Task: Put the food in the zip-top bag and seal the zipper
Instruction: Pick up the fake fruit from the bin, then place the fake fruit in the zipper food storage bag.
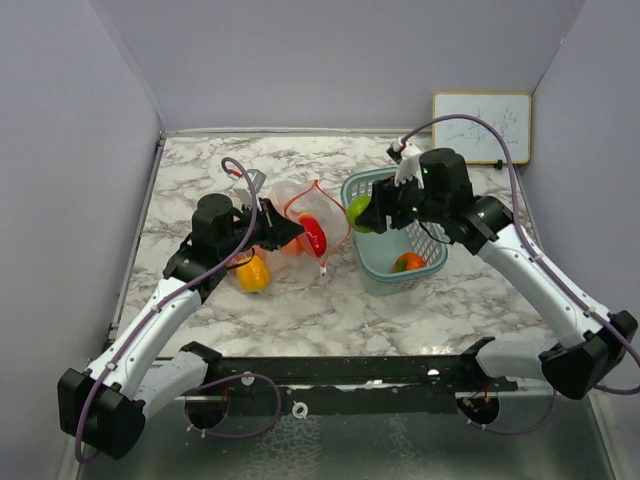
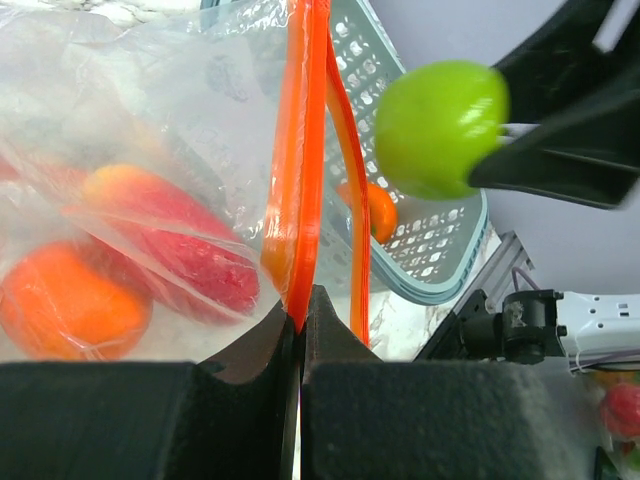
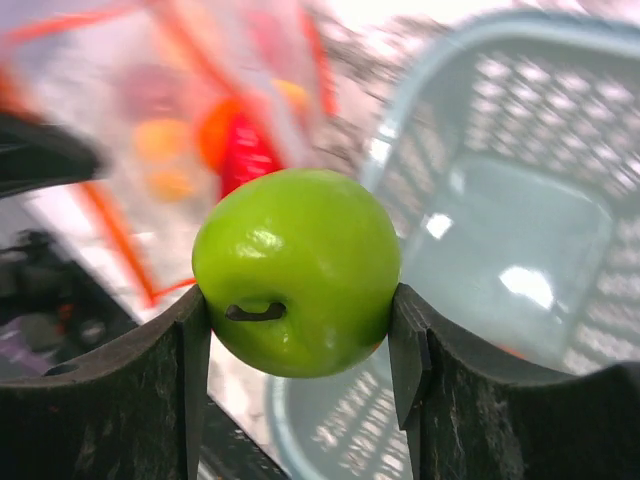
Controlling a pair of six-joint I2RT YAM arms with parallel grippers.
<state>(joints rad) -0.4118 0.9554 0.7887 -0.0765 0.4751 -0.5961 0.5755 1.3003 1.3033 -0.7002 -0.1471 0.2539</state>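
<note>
On marbled table (image 1: pixel 300 310): left gripper (image 2: pixel 300 310) clamped on glossy orange zipper (image 2: pixel 298 150) of crinkly clear bag (image 2: pixel 150 110) holding red and orange fruit (image 2: pixel 190 260). Right gripper (image 3: pixel 300 305) closed on smooth green apple (image 3: pixel 295 250) beside latticed teal basket (image 3: pixel 530 130).

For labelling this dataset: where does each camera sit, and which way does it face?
Top external: above and behind the robot, facing down on the marble table; left arm and right arm show.
Left wrist: on the left arm, facing zip-top bag and teal basket; its jaws, shut on the zipper, show below.
Right wrist: on the right arm, facing basket and bag; its jaws clamp the green fruit.
All three share that fruit.
</note>
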